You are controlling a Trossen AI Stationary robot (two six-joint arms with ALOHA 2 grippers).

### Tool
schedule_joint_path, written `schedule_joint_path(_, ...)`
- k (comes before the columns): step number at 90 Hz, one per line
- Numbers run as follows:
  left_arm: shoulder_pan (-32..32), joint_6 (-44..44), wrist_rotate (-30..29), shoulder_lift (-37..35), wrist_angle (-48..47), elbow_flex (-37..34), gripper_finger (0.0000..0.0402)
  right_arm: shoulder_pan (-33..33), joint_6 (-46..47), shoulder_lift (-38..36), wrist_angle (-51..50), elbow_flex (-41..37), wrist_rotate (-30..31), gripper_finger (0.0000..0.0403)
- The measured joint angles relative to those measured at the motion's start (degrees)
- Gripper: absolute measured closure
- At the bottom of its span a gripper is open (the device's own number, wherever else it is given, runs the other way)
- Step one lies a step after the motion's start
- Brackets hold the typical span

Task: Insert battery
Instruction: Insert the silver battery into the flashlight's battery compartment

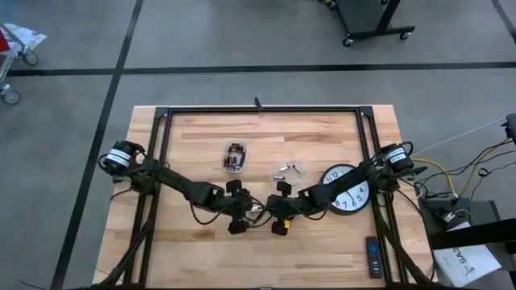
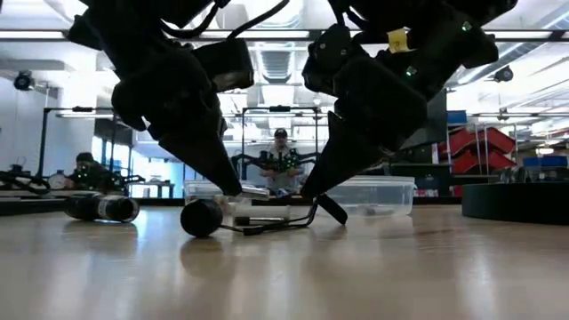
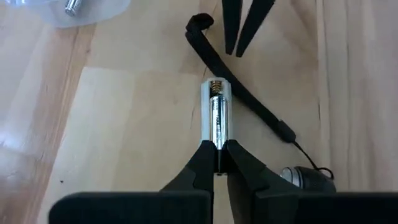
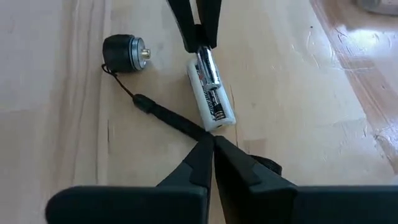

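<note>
While the left hand [image 3: 219, 163] pinches one end of the battery [image 3: 217, 118], the battery is just above a white holder [image 4: 212, 99] on the counter [image 1: 193, 242], its long axis running from hand to hand. At the holder's spring end sits the right hand [image 4: 211, 144], fingers together on nothing, with a black strap [image 4: 171, 119] and round cap [image 4: 124, 52] beside.

A light wooden table [image 1: 193, 242] carries a white battery holder [image 4: 211, 99], strapped black cap [image 4: 123, 52], wall clock [image 1: 348, 190], remote [image 1: 372, 256] and plastic containers [image 2: 378, 194].
</note>
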Motion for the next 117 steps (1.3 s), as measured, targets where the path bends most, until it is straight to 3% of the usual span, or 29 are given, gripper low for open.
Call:
schedule_joint_path(40, 1.29, -0.43, 2.49, 1.08, 0.66, 0.31, 0.0401, -0.02, -0.2, 0.0, 0.21, 0.0, 0.02, 0.0403)
schedule_joint_path(66, 1.53, -0.99, 2.63, 1.29, -7.34, 4.61, 0.0401, -0.02, -0.04, 0.02, 0.41, -0.02, 0.48, 0.0403)
schedule_joint_path(117, 1.59, -1.04, 4.89, 3.91, -5.29, 4.61, 0.0398, 0.0, -0.04, 0.04, 0.39, -0.07, 1.08, 0.0403)
